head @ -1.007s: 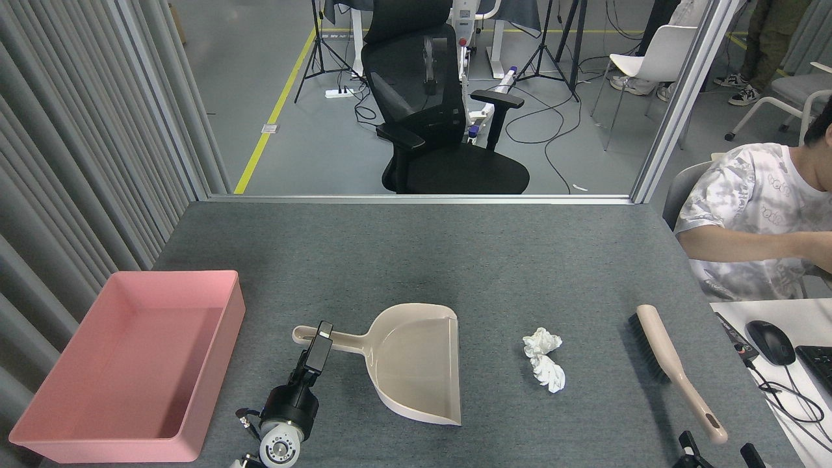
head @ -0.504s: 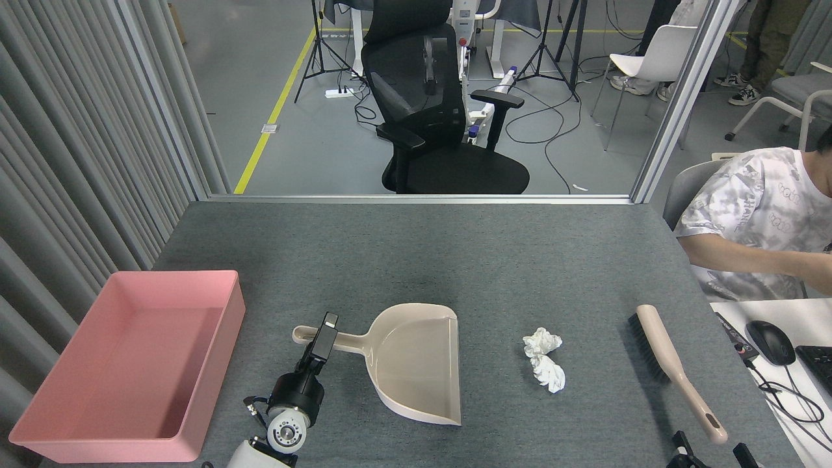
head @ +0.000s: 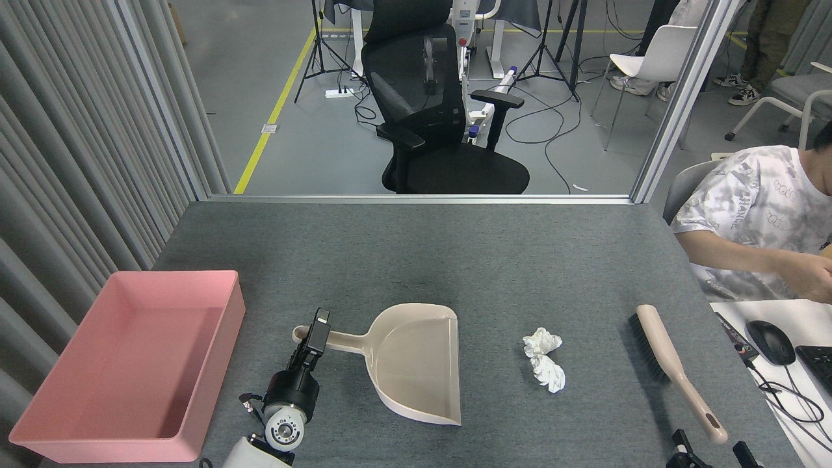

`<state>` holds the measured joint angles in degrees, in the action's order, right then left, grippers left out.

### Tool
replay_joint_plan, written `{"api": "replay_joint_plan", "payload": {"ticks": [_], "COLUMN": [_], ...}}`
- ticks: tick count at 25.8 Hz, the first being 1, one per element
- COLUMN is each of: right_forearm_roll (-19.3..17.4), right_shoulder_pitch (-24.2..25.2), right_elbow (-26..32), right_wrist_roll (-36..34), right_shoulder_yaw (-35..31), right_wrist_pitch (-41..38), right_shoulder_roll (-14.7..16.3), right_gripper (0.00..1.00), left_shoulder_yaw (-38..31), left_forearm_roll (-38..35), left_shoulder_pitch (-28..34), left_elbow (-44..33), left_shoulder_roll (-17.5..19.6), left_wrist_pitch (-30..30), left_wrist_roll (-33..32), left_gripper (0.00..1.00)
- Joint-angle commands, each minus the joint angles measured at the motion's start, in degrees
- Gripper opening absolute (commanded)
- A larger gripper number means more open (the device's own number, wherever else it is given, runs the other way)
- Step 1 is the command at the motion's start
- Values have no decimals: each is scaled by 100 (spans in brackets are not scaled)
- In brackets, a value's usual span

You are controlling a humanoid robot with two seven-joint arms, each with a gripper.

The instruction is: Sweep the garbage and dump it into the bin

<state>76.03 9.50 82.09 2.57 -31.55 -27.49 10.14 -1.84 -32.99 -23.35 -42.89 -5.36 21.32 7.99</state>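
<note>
L gripper [head: 318,333] over dustpan [head: 416,364] handle — garbage [head: 545,359] unswept

person's t-shirt [head: 764,214] at right has printed lettering, too small and blurred to read for certain, no readable labels, brands or numbers on the dustpan [head: 409,361], pink bin [head: 71,434], brush [head: 676,370] or desk [head: 455,253]

The right gripper [head: 715,454] is cut off at the bottom edge — only two dark tips show — and the left gripper [head: 316,336] hides part of the dustpan [head: 416,364] handle.
</note>
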Motion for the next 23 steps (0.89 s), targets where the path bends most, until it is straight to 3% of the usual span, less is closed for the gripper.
{"api": "replay_joint_plan", "payload": {"ticks": [1,7,15,16,17,20,23], "right_forearm_roll": [0,0,0,0,0,0,0], "right_shoulder_pitch": [0,0,8,8,8,8,8], "right_elbow": [0,0,0,0,0,0,0], "right_wrist_roll": [-28,-28,-19,-19,-19,-28,-28], "right_shoulder_yaw": [0,0,0,0,0,0,0], "right_wrist_pitch": [-2,-2,-2,-2,-2,-2,-2], "right_shoulder_roll": [6,6,23,23,32,32,32], "right_gripper": [98,98,98,98,98,98,98], "left_shoulder_yaw": [17,52,52,43,43,43,34], "left_forearm_roll": [-5,-14,-5,-5,3,3,3], "left_shoulder_pitch": [5,32,111,111,120,146,137], "left_elbow": [0,0,9,18,27,27,36], "left_shoulder_roll": [9,0,17,17,17,26,17], "left_wrist_pitch": [4,39,127,127,127,162,198], "left_wrist_roll": [10,19,36,54,89,124,124], "left_gripper": [65,51,53,57,70,82,83]}}
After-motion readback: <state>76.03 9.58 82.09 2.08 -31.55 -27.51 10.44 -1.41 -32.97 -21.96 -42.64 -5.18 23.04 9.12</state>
